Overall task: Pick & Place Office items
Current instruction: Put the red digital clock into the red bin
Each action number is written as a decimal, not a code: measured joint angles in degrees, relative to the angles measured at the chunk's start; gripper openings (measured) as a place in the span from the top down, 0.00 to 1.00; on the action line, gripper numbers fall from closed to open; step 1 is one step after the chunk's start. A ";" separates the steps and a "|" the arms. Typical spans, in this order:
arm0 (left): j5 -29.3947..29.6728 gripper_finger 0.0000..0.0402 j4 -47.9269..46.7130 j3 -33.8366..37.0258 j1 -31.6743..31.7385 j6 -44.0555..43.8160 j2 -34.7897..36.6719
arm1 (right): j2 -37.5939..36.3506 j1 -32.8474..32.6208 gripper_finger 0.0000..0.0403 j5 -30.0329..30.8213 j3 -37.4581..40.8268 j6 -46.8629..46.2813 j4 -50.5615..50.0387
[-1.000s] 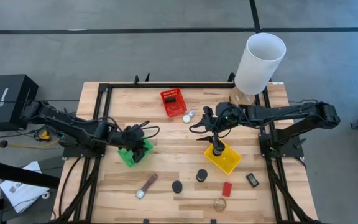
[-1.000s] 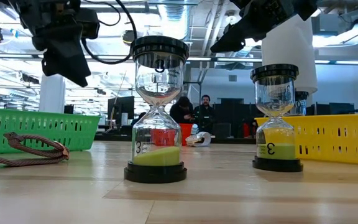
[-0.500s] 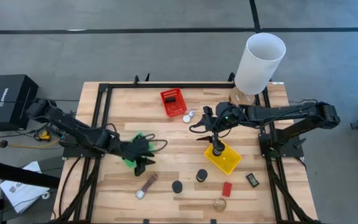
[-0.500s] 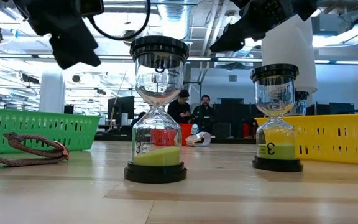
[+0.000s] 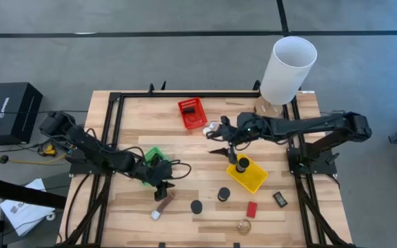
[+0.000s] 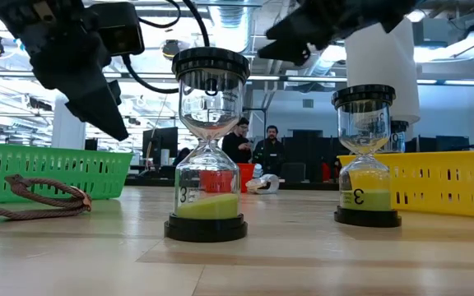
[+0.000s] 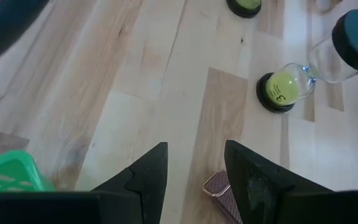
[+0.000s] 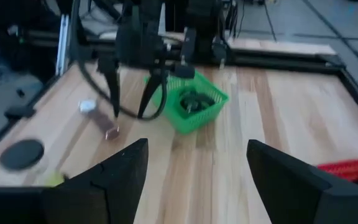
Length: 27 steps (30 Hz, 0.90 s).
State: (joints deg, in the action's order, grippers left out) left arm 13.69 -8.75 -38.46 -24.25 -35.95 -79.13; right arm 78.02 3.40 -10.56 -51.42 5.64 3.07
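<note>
Left gripper (image 5: 163, 191) hangs over the brown strap (image 5: 163, 205) near the front edge, fingers partly open and empty. Left wrist view has the strap end (image 7: 219, 186) sitting right between the two fingers (image 7: 143, 180). Reads as the reach step of a pick, nothing grasped yet.

Next move, my guess: straight down, fingers straddling the strap across its width, close, lift, carry to a basket. The green basket (image 5: 151, 160) is just behind the gripper and already holds a dark item (image 8: 191, 102). The strap is flat and floppy, so the fingers need to get right down to the wood, or it slips out.

Along the front of the table: two sand timers, black caps seen from above, one (image 5: 196, 206) near the strap, one (image 5: 223, 194) just beside the yellow basket (image 5: 248, 175). The near one is close enough to watch during the descent. Further right are the red block (image 5: 251, 209), a dark flat item (image 5: 280, 199) and a gold round piece (image 5: 244, 225) at the front edge.

Mid-table: right gripper (image 5: 220, 148) is off the back corner of the yellow basket, fingers wide and empty per its wrist view (image 8: 194, 165). A dark item (image 5: 242, 164) stands in the yellow basket.

Back: red basket (image 5: 192, 113) with a small white piece (image 5: 207, 129) just beside it, and the tall white cylinder (image 5: 287, 69) at the back right corner. Nothing there is in the way of the left arm.
</note>
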 joint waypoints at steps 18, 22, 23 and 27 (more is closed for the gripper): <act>1.88 0.61 1.08 0.00 0.34 0.14 0.32 | 9.25 0.00 0.34 9.57 -14.87 0.14 -14.69; 3.16 0.61 1.72 0.00 0.57 0.16 0.32 | 9.27 -0.04 0.34 9.54 -16.82 -4.37 -18.50; 4.02 0.61 1.74 0.00 0.57 0.16 0.32 | 9.27 -0.04 0.34 9.54 -17.11 -5.33 -20.44; 6.44 0.61 1.84 0.00 0.59 0.20 0.32 | 9.33 -0.34 0.34 9.30 -20.81 -8.60 -33.06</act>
State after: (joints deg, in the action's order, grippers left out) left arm 20.13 -6.91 -38.46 -23.66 -35.75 -78.81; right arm 87.35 3.06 -1.26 -72.23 -2.96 -29.98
